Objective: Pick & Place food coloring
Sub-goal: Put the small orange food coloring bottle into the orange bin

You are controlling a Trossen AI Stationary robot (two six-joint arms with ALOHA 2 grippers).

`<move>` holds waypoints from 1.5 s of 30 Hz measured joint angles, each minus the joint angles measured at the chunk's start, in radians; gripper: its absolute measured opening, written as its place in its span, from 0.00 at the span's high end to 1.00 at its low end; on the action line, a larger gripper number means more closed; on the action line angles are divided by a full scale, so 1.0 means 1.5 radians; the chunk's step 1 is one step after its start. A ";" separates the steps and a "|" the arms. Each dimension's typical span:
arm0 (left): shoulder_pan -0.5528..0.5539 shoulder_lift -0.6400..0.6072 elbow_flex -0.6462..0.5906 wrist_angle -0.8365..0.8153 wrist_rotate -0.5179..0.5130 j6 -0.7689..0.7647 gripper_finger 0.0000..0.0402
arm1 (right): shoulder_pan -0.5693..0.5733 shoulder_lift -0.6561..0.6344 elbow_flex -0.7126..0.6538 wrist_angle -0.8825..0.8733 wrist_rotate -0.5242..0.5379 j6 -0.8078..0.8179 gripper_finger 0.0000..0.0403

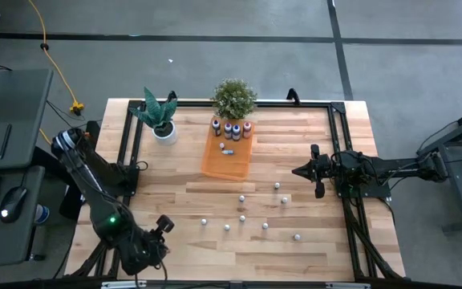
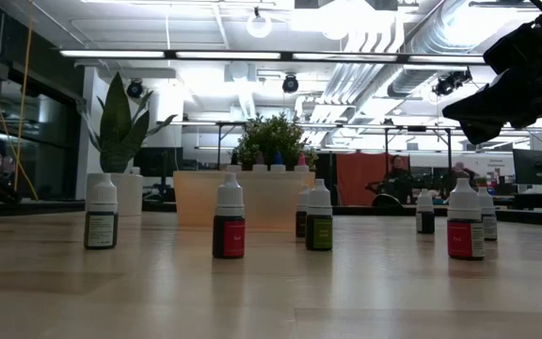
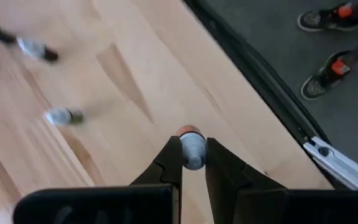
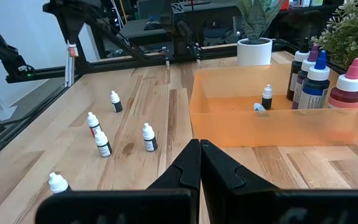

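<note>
On wooden table [image 1: 311,249], scattered bottles [image 1: 242,198], workshop behind

Grey floor [image 1: 215,64] with dark lines, desk [image 1: 6,112] alongside, bright ceiling lights [image 2: 280,58] overhead.

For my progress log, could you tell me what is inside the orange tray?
Inside the orange tray: four larger bottles at one end and two tiny food coloring bottles. Its translucent wall blurs what is behind it.
</note>
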 joint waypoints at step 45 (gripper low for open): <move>0.394 -0.062 0.004 0.165 0.026 0.662 0.93 | 0.000 0.000 0.000 0.000 0.000 0.000 1.00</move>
